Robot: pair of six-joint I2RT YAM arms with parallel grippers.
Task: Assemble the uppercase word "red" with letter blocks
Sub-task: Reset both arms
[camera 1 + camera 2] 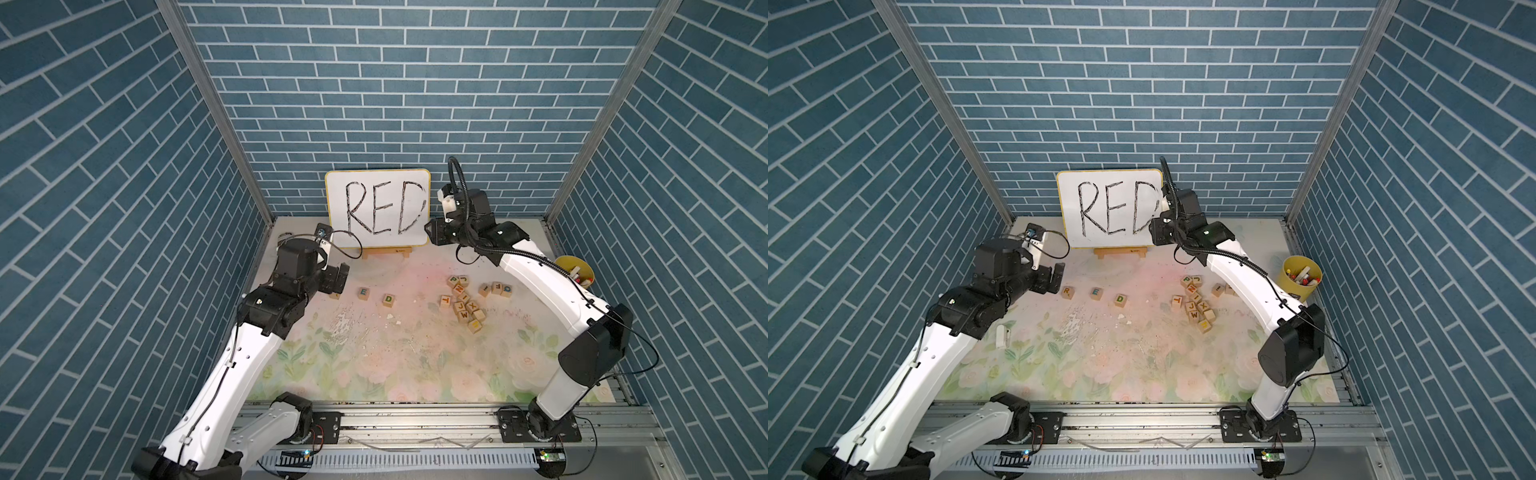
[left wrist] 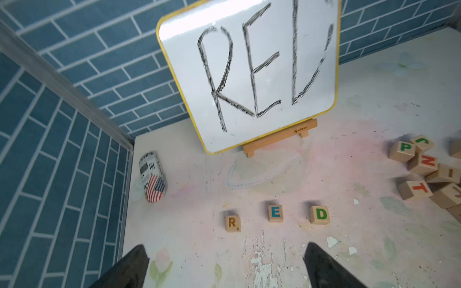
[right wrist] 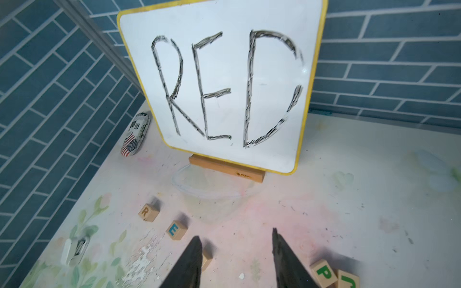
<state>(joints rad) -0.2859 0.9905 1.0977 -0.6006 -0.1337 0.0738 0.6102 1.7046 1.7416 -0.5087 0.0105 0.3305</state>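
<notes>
top views: r [image 1: 1067, 292], e [image 1: 1096, 293], d [image 1: 1121, 299] in a spaced row on bench [image 1: 1142, 357], in reading order; word looks done, maybe wants closing up. r half hidden behind left arm [image 1: 333, 295].
left wrist: left fingers [image 2: 324, 264] spread wide, empty, short of row.
right wrist: right fingers [image 3: 282, 259] apart, holding nothing; d partly hidden [image 3: 206, 260].

Pale wooden letter blocks: R block [image 2: 232, 223] lettered golden-brown, E block [image 2: 275, 213] blue, D block [image 2: 320, 215] green — the board [image 3: 224, 82] is white, yellow-rimmed, scrawled RED in black; the surface [image 1: 374, 365] shows faded pink roses and green leaves, the walls [image 1: 104, 208] blue brick with white joints
</notes>
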